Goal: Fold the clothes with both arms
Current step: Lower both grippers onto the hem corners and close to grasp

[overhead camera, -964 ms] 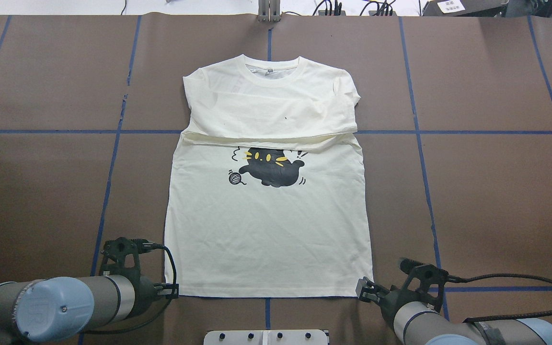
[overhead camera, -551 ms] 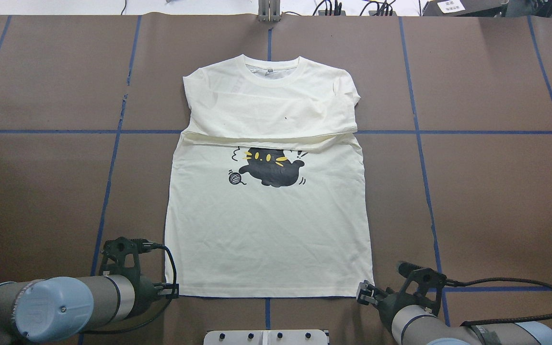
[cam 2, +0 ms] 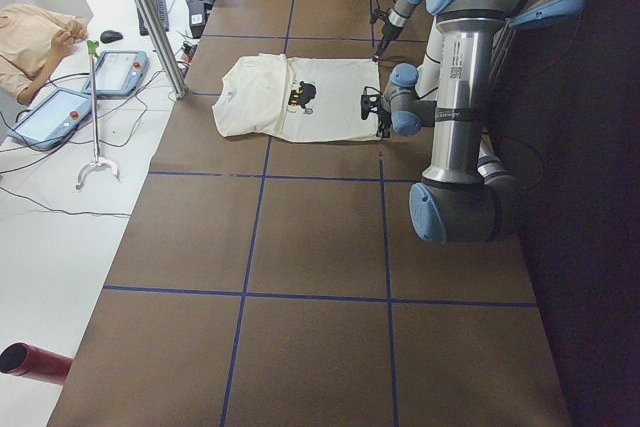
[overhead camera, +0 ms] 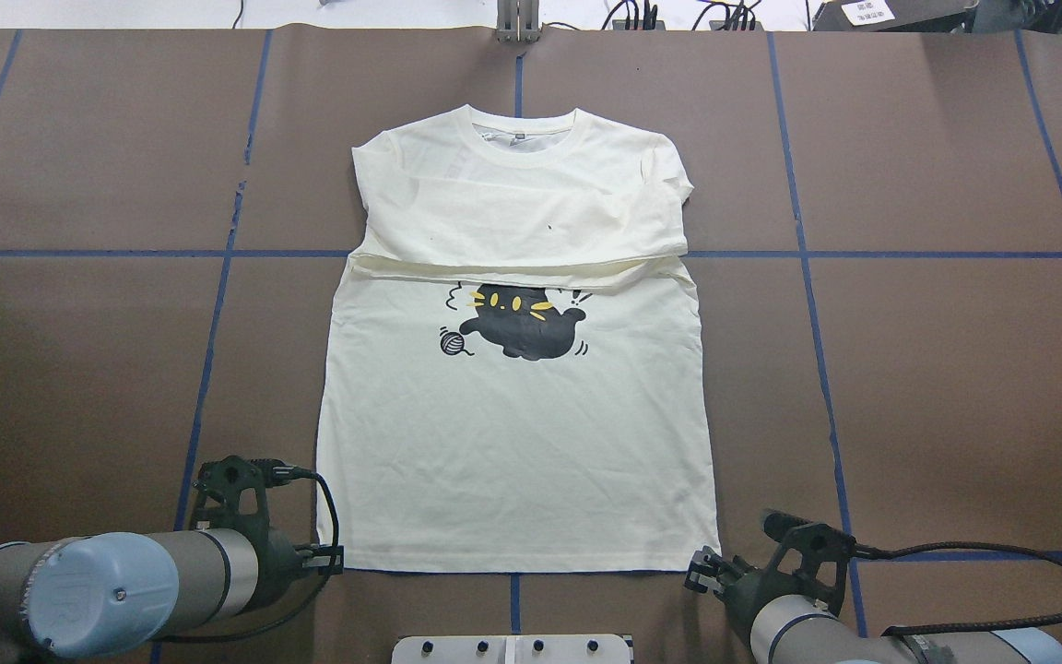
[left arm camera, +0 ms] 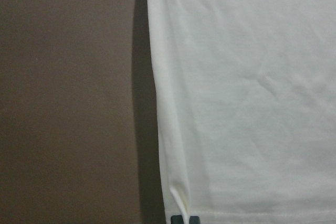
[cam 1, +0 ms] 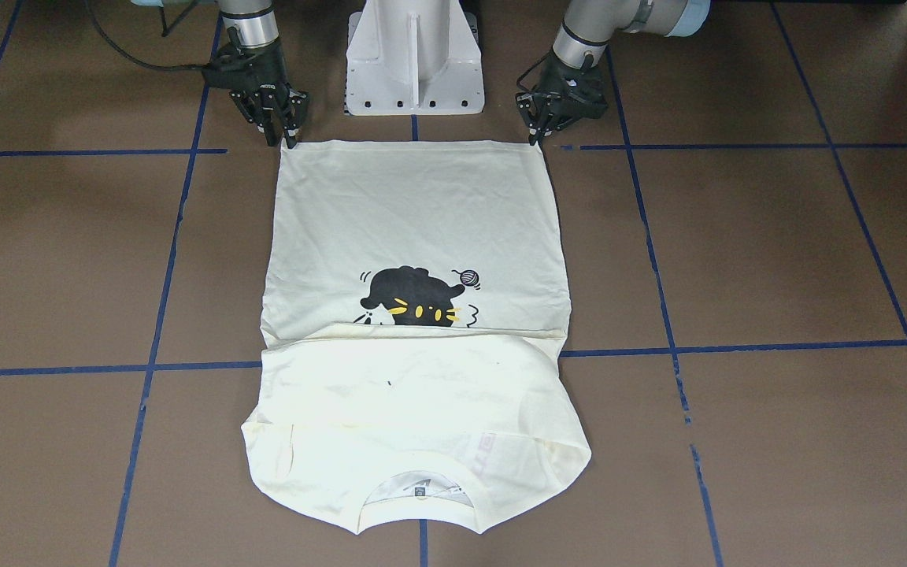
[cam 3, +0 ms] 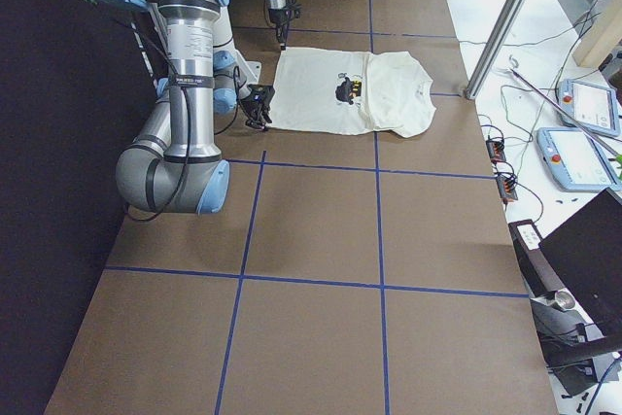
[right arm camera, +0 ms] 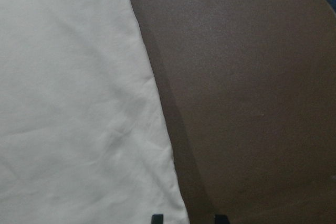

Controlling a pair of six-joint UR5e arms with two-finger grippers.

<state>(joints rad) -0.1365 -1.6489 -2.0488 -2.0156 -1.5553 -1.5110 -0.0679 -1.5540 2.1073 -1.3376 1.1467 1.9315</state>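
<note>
Cream T-shirt (overhead camera: 513, 461) lies flat on the worktop (overhead camera: 79, 369), hem toward the white pedestal (cam 1: 414, 63); left gripper (overhead camera: 335, 560) fingers pinch one hem corner, right gripper (overhead camera: 698, 570) fingers apart around the other

On the left arm (overhead camera: 208, 564), the blue joint cap (overhead camera: 98, 595) is showing an embossed "UR" mark. The white label (overhead camera: 867, 11) at the far right and the neck tag (overhead camera: 519, 136) in the T-shirt (overhead camera: 513, 443) are showing print too small to read.

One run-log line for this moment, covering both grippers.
T-shirt: flat, fold across chest | left gripper: shut on hem corner | right gripper: open astride other hem corner
</note>
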